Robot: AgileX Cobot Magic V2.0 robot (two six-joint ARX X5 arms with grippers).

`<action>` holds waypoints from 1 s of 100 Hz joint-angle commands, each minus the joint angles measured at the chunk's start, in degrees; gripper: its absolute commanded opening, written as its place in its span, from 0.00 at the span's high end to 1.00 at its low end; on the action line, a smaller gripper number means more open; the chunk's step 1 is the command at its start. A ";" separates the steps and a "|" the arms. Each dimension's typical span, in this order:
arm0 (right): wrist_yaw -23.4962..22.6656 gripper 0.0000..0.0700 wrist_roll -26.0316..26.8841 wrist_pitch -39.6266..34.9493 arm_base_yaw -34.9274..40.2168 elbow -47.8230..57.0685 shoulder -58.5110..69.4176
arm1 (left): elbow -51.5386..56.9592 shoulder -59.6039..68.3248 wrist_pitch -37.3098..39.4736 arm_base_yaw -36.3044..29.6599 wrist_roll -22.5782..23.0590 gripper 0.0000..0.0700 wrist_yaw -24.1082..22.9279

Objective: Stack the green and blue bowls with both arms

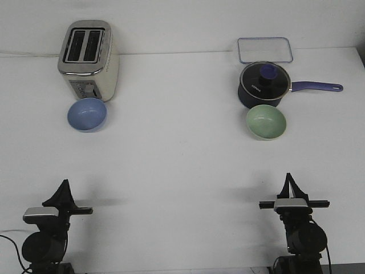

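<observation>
The smooth, round, light periwinkle-blue bowl (87, 114) sits upright on the matte white table (182, 171), just in front of the boxy cream and brushed-metal two-slot toaster (88, 60), at the far left. The smooth, round, pale green bowl (266, 122) sits upright at the far right, just in front of the dark blue lidded saucepan (263, 85), whose long blue handle points right. Behind the saucepan lies a flat, clear rectangular lid with rounded corners (265, 50). The two bowls are well apart. The black pronged left gripper (63, 187) and the black pronged right gripper (290, 181) rest at the near edge, each well short of its bowl and holding nothing; both taper to a point, prongs apparently pressed together.
</observation>
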 commanded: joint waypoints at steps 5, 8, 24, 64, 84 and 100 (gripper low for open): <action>0.04 1.00 -0.24 0.87 0.00 -0.11 -0.07 | -1.11 -0.11 0.52 -0.04 0.26 0.98 -0.11; 0.04 1.00 -0.24 0.87 0.00 -0.11 -0.07 | -1.11 -0.11 0.50 -0.04 0.26 0.98 -0.11; 0.07 1.00 -0.24 0.87 0.00 -0.11 -0.07 | -1.11 -0.11 0.52 -0.04 0.26 0.98 -0.11; 0.04 1.00 -0.24 0.87 0.00 -0.11 -0.07 | -1.11 -0.11 0.52 -0.04 0.26 0.98 -0.13; -1.18 1.00 3.43 1.90 0.04 -0.11 -0.07 | -1.11 -0.11 0.52 -0.04 0.26 0.98 -0.11; -2.16 1.00 16.59 2.23 0.04 -0.11 -0.07 | -1.11 -0.11 0.50 -0.04 0.26 0.98 -0.11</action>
